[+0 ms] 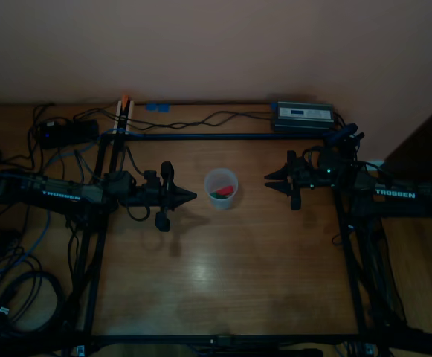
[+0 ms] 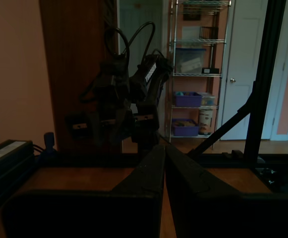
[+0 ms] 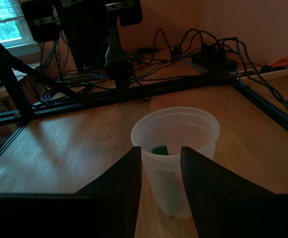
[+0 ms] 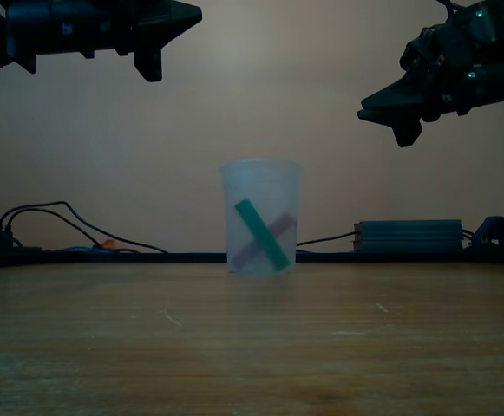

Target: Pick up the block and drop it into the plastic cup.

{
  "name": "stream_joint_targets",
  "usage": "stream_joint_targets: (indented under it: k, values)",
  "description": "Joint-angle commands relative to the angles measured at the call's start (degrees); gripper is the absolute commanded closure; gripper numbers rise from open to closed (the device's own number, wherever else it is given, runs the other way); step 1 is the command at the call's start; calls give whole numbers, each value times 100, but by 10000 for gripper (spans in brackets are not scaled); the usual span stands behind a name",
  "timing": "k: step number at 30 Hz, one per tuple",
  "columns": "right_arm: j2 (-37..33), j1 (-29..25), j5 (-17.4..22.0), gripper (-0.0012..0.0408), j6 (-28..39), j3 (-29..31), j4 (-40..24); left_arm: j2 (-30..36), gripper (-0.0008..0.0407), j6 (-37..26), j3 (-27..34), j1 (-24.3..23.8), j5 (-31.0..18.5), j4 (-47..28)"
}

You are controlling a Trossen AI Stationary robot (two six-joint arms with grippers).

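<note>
Your left pincer [image 1: 188,196] is clenched, the right pincer [image 3: 161,158] released; the block [image 1: 224,191] already lies inside the plastic cup [image 1: 221,188] at frame centre. Advance carelessly and you risk toppling it.

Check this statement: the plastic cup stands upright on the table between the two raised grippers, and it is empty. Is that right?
One detail is wrong: the plastic cup is not empty. The exterior view shows a green piece and the reddish block crossed inside it. The cup does stand upright on the table, between the raised left gripper and right gripper.
</note>
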Motion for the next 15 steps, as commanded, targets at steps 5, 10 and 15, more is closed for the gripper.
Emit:
stream_joint_targets:
  k: [5, 10, 15]
  values:
    - [2, 2, 0, 300, 2, 0, -7, 2, 399, 2, 0, 2, 0, 0]
    - [2, 2, 0, 298, 2, 0, -7, 2, 399, 2, 0, 2, 2, -2]
    - [2, 2, 0, 297, 2, 0, -7, 2, 399, 2, 0, 2, 0, 0]
